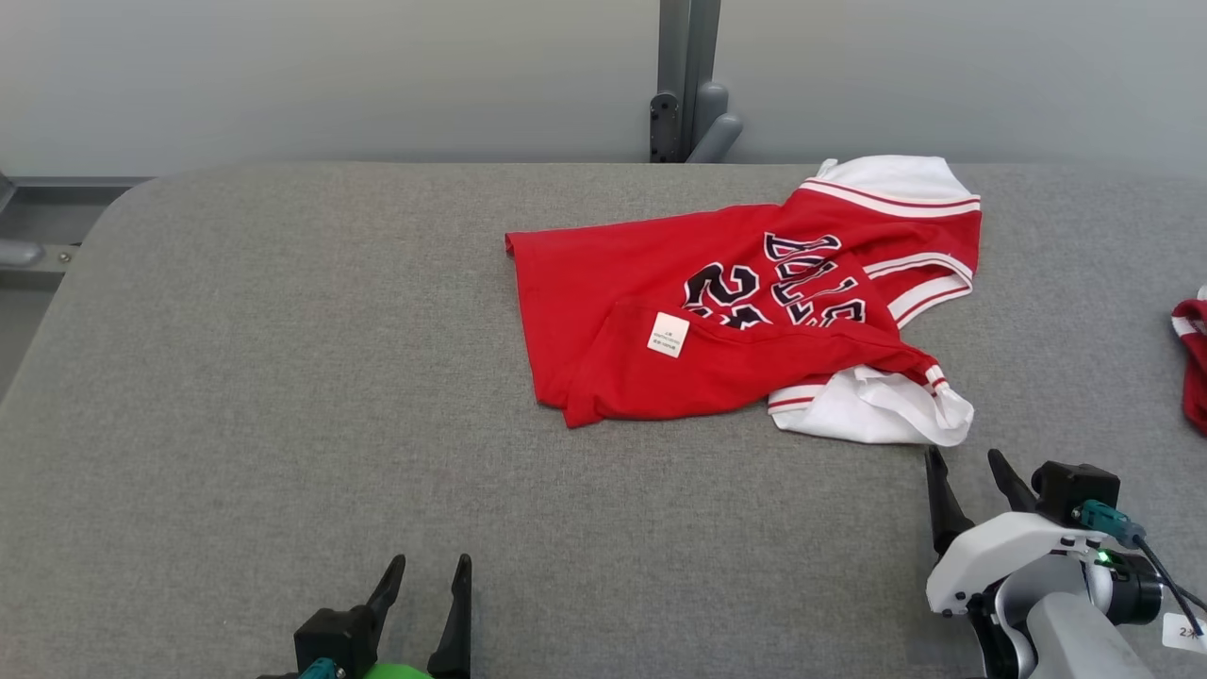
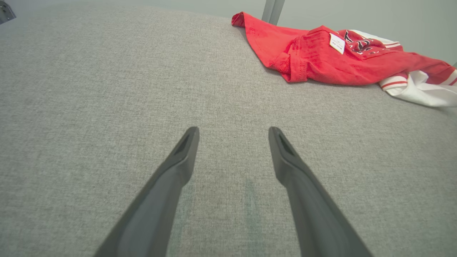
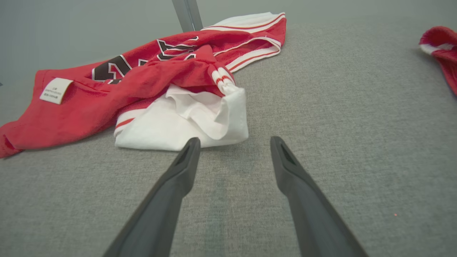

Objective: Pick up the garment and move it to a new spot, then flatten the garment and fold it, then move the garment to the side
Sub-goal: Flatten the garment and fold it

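The garment [image 1: 745, 311] is a red jersey with dark lettering, white sleeves and a small white tag, lying crumpled at the back right of the grey table [image 1: 283, 396]. It also appears in the left wrist view as the jersey [image 2: 332, 53] far up and right, and close in the right wrist view as the jersey [image 3: 150, 89]. My right gripper [image 1: 966, 457] stands open just in front of the white sleeve, holding nothing; its left fingertip [image 3: 192, 142] is nearly at the white cloth. My left gripper [image 1: 429, 563] is open near the front edge, well away from the jersey.
A second red and white cloth [image 1: 1193, 358] lies at the table's right edge, also seen as a cloth [image 3: 441, 50] in the right wrist view. A grey post [image 1: 688, 85] rises behind the table. The table's rounded left corner [image 1: 113, 203] borders a grey rail.
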Controlling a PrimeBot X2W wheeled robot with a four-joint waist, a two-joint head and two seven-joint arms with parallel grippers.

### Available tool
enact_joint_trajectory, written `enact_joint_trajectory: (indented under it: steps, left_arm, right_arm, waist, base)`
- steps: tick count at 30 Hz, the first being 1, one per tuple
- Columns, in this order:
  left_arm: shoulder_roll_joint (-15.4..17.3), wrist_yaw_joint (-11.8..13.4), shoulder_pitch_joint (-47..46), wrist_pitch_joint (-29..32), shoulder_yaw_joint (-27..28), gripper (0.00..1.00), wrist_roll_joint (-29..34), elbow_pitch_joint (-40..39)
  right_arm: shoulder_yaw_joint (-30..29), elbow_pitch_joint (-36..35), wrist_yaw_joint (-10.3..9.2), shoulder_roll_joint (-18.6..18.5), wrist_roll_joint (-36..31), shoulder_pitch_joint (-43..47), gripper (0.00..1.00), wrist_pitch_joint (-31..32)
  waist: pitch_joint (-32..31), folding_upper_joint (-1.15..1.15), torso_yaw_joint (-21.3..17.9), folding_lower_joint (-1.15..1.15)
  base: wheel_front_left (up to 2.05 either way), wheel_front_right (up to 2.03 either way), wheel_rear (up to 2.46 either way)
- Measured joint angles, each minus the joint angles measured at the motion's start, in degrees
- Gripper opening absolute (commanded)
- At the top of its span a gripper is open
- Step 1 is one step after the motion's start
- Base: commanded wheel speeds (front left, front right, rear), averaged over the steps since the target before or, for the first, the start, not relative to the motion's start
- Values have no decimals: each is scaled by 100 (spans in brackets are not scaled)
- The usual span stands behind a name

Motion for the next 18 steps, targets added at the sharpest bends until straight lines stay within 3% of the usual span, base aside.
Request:
enact_joint_trajectory:
  steps: [9, 10, 11, 13, 18]
  left_arm:
    - [0, 0, -47, 0, 10, 100, 1, -3]
    - [0, 0, -44, 0, 14, 100, 1, -1]
    - [0, 0, -41, 0, 20, 100, 1, 0]
    - [0, 0, -36, 0, 22, 100, 1, 3]
    - [0, 0, -49, 0, -5, 100, 8, 14]
  right_arm:
    - [-238, -10, 0, 123, 10, -128, 99, 0]
    - [-257, -8, 0, 130, 10, -131, 91, 0]
    - [-285, -8, 0, 135, 8, -132, 68, 0]
    - [-371, -8, 0, 140, -2, -144, 42, 0]
    - [-534, 55, 0, 163, -109, -243, 2, 0]
  waist:
    - [117, 0, 86, 0]
    - [118, 0, 87, 0]
    - [119, 0, 87, 0]
    - [127, 0, 87, 0]
    - [172, 0, 89, 0]
  base:
    - [0, 0, 0]
    - [0, 0, 0]
    - [0, 0, 0]
    - [0, 0, 0]
    - [0, 0, 0]
